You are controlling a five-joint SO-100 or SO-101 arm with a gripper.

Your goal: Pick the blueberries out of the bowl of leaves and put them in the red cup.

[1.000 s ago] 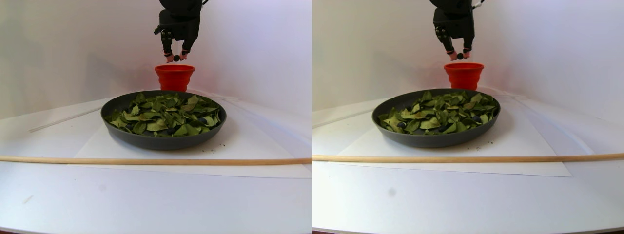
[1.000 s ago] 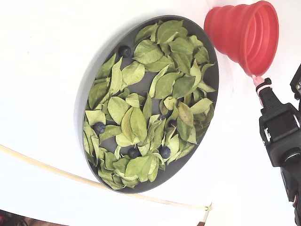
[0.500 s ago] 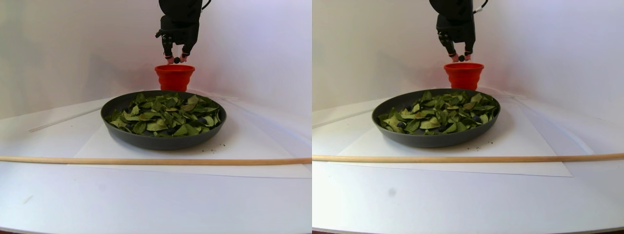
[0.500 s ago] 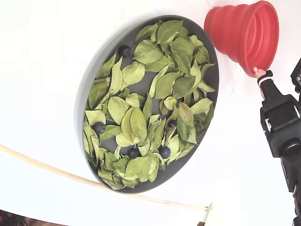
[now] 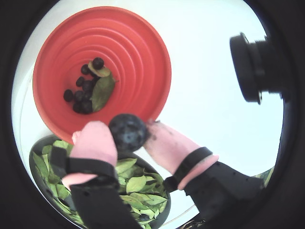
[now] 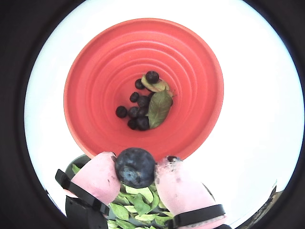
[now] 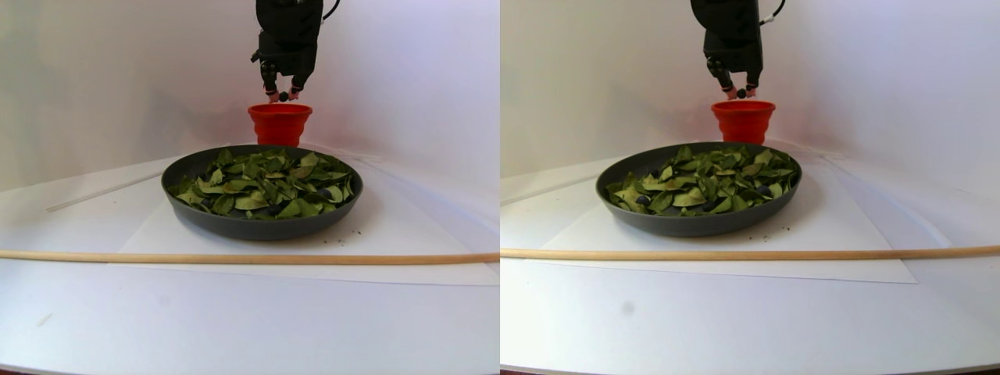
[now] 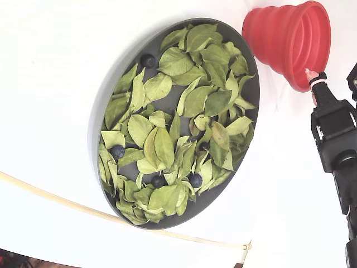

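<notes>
Berry clamped in gripper (image 6: pixel 136 179), hanging over near rim of red cup (image 6: pixel 95 71), not yet dropped.
Pink fingertips (image 5: pixel 95 138) pinched on one blueberry (image 6: pixel 135 167); about eight berries plus two stray leaves already in cup bottom. At least four berries (image 8: pixel 117 151) left among leaves (image 8: pixel 175 61) in bowl (image 8: pixel 109 84), one by far edge. Versus a second ago: gripper shifted further back over cup mouth, still gripping.

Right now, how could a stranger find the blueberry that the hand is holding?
Find the red cup behind the bowl. At its near rim the hand pinches one blueberry between pink fingertips. Unlike the others, it lies neither inside the cup nor among leaves.
</notes>
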